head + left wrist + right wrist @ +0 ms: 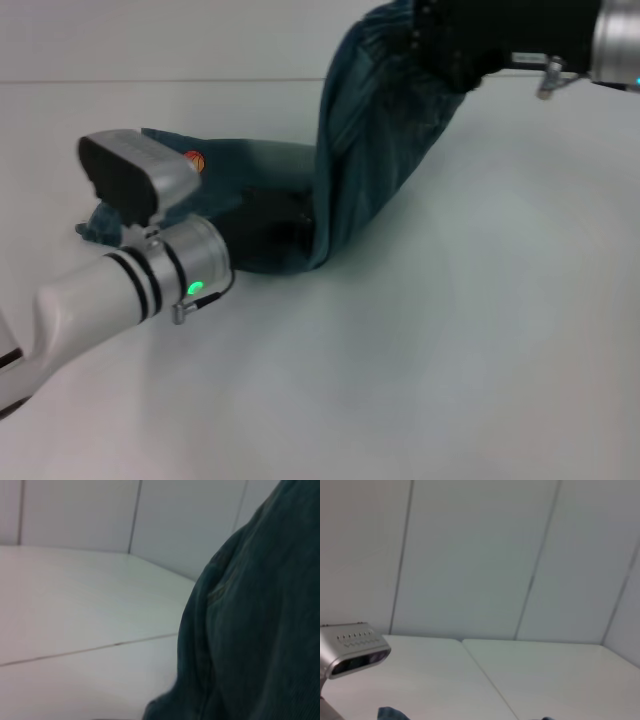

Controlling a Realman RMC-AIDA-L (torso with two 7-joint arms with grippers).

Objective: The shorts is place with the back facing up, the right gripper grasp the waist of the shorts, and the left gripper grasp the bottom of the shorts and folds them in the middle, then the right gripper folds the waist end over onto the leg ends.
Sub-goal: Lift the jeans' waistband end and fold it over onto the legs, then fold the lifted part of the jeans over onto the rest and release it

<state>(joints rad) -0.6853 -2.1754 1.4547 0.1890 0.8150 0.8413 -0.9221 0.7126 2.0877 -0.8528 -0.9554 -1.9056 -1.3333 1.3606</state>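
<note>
The faded blue-green denim shorts (370, 150) hang in a steep fold from the top right down to the table at centre left. My right gripper (445, 45) is held high and shut on the waist (385, 30), its fingers buried in the gathered cloth. The lower part lies flat, with the orange ball print (194, 160) showing and the leg ends (100, 222) poking out beside my left wrist. My left gripper (262, 225) is low on the table, pressed into the dark fold of denim. The left wrist view shows denim (250, 630) close up.
The white table (450, 350) stretches wide in front and to the right of the shorts. A panelled white wall (480, 555) stands behind it. The left arm's silver wrist camera (350, 647) shows in the right wrist view.
</note>
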